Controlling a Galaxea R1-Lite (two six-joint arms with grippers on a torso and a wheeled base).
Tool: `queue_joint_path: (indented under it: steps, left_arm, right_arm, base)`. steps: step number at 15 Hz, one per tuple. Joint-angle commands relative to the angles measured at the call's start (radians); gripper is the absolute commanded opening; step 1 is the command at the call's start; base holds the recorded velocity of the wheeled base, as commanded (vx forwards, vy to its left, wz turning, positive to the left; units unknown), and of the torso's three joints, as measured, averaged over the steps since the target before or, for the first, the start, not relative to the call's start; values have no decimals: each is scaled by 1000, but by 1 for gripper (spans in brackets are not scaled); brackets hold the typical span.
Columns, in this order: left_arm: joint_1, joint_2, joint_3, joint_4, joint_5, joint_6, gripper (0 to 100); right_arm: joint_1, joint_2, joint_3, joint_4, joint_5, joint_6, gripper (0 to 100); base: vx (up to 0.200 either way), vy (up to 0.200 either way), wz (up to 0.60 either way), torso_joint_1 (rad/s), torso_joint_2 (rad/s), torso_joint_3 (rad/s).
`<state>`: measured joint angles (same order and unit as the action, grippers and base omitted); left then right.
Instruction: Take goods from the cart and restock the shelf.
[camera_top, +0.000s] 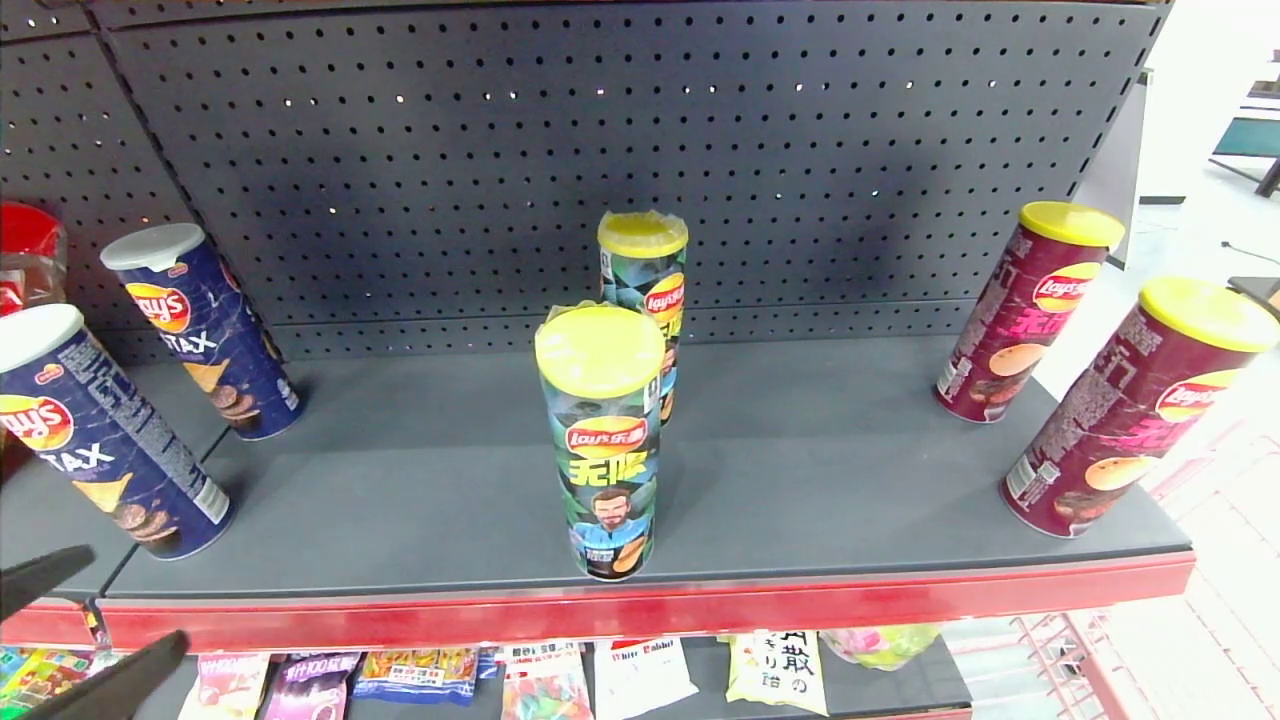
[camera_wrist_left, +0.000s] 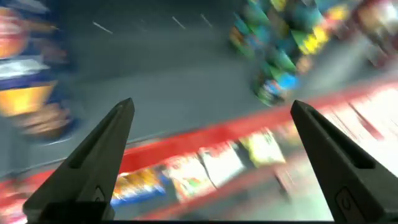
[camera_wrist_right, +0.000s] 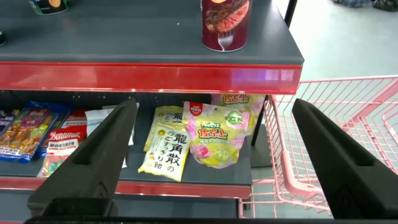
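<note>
Two blue cans (camera_top: 205, 330) (camera_top: 105, 430) at frame left, two green cans (camera_top: 603, 440) (camera_top: 645, 280) at centre, two maroon cans (camera_top: 1020, 315) (camera_top: 1130, 410) at right, all six stood upright on shelf (camera_top: 800, 470), left gripper (camera_top: 135, 598) at lower left corner, spread, empty, right gripper (camera_wrist_right: 214, 104) spread, empty, pink cart (camera_wrist_right: 348, 79) seen beside it.

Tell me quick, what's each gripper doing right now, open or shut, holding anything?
Left gripper: open, holding nothing.
Right gripper: open, holding nothing.

The green can (camera_wrist_left: 273, 56) and blue can (camera_wrist_left: 31, 81) are blurred.
</note>
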<state>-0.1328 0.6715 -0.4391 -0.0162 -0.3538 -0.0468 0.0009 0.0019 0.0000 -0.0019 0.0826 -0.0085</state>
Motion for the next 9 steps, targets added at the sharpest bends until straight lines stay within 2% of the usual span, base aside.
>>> queue_joint_path:
  steps: [1,2,3,5,7,9]
  left_arm:
    - [-94,428,-113,-5,-62,125,100]
    - [-120,474,-119,-5,-60,142,100]
    - [-131,496,-118,-4,-60,145,100]
    - [-222,586,-127,-5,-43,148,100]
    - [-261,674,-142,-5,-24,157,100]
    - [-272,747,-174,-5,-22,209,100]
  right_arm:
    - [-1,0,0,0,0,-1,100]
    - [1,0,0,-1,0,-1,100]
    - [1,0,0,0,0,-1,100]
    - [1,0,0,-1,0,-1,100]
    - [1,0,0,-1,0,-1,100]
    - [-1,0,0,0,0,-1,100]
  base:
    - [0,0,0,0,0,0]
    - [0,0,0,0,0,0]
    - [0,0,0,0,0,0]
    - [0,0,0,0,0,0]
    - [0,0,0,0,0,0]
    - [0,0,0,0,0,0]
